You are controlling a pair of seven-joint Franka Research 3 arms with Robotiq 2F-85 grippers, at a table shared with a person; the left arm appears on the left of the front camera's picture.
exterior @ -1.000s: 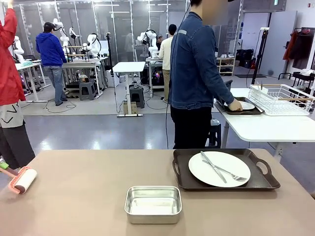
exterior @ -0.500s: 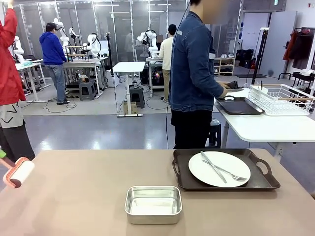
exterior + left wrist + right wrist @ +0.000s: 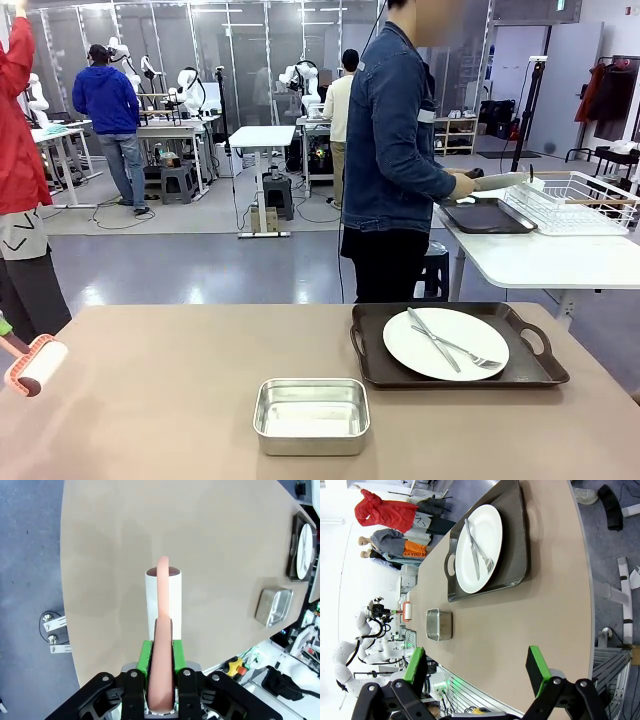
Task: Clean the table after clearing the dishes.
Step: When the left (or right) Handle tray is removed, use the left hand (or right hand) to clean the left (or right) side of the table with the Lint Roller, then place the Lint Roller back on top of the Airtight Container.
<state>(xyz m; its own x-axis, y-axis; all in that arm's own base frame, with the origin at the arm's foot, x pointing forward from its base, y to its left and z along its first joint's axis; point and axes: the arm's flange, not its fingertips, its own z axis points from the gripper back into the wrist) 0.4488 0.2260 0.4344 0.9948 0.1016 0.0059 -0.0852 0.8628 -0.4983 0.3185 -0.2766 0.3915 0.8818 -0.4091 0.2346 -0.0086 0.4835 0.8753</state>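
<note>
- The left gripper point(image 3: 160, 655) is clamped hard on the pink handle of a lint roller point(image 3: 152, 600).
- Its green pads point(image 3: 144, 657) press the handle from both sides, and the black fingers sit close together around it.
- The roller sticks straight out past the fingertips, in line with the gripper.
- The left wrist is raised and looks down on the table point(image 3: 210, 525) near its edge.
- The right gripper point(image 3: 476, 670) has its jaws spread wide with nothing between them.
- Its green pads point(image 3: 538, 666) face each other across the gap.
- The right wrist is rolled sideways, so the table appears on end in its view.
</note>
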